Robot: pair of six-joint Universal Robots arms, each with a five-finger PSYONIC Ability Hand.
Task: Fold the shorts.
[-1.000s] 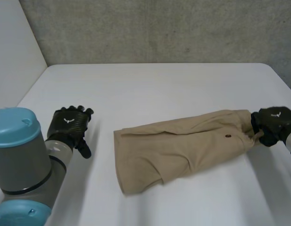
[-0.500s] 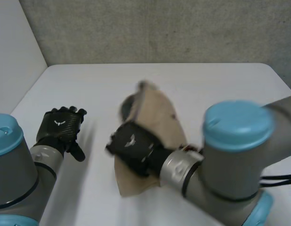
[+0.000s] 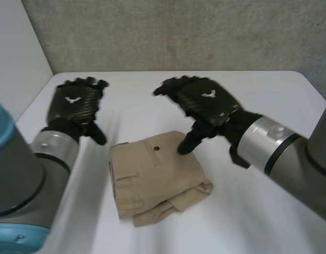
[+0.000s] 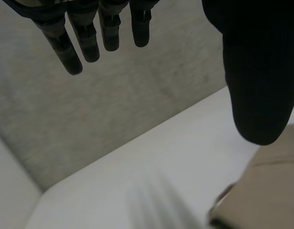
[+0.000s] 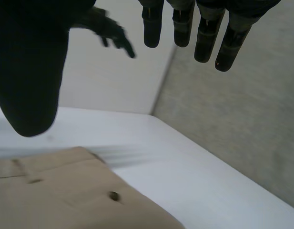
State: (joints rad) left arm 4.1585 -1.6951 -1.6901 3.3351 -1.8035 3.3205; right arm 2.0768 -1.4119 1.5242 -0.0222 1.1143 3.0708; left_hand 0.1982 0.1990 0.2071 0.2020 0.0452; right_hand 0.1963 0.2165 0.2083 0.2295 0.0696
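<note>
One pair of tan shorts [image 3: 152, 177], lower centre of the frame on the white table [image 3: 258, 211], lay doubled into a compact, nearly square bundle, slightly longer from top to bottom, with a dark button [image 3: 156, 149] uppermost. Two black hands, both empty.

Right hand [image 3: 205, 100]: centre right, fingers spread and straight, poised over the bundle's upper right corner, thumb pointing down at its edge; contact could not be told. I judged it the nearer hand.

Left hand [image 3: 75, 103]: upper left, fingers straight and relaxed, beside the bundle and apart from it.

Surface: smooth white. Room: grey concrete wall [image 3: 178, 32] behind, white panel [image 3: 15, 47] at left.
</note>
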